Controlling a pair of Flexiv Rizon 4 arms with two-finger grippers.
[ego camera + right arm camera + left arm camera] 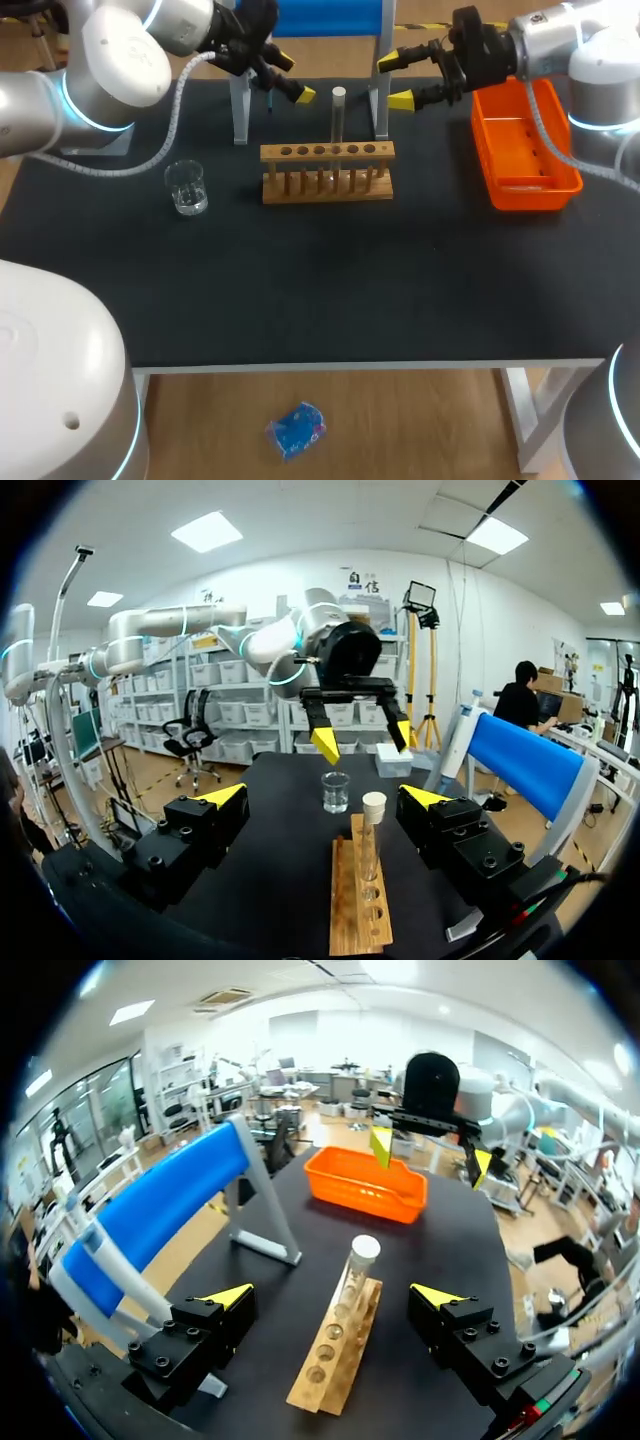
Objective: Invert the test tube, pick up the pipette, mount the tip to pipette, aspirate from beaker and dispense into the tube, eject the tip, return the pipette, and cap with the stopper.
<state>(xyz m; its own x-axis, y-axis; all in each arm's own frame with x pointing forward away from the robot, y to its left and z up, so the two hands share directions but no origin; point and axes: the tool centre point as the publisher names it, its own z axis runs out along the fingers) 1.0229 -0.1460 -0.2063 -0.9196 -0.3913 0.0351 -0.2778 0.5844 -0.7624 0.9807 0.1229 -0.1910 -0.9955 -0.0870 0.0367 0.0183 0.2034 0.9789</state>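
Matte black tabletop (300,290) bears a wooden rack (327,172) with one upright glass tube (338,120). My left gripper (332,1295) and right gripper (323,797) gape empty.

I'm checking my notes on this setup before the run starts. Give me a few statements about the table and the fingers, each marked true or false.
1. The test tube stands upright in the wooden rack. True.
2. The left gripper is shut on the test tube. False: its fingers are open, hold nothing and are apart from the tube.
3. The beaker sits in the orange tray. False: it stands on the table on the left arm's side of the rack, and the tray is on the right arm's side.
4. The right gripper has open fingers and holds nothing. True.
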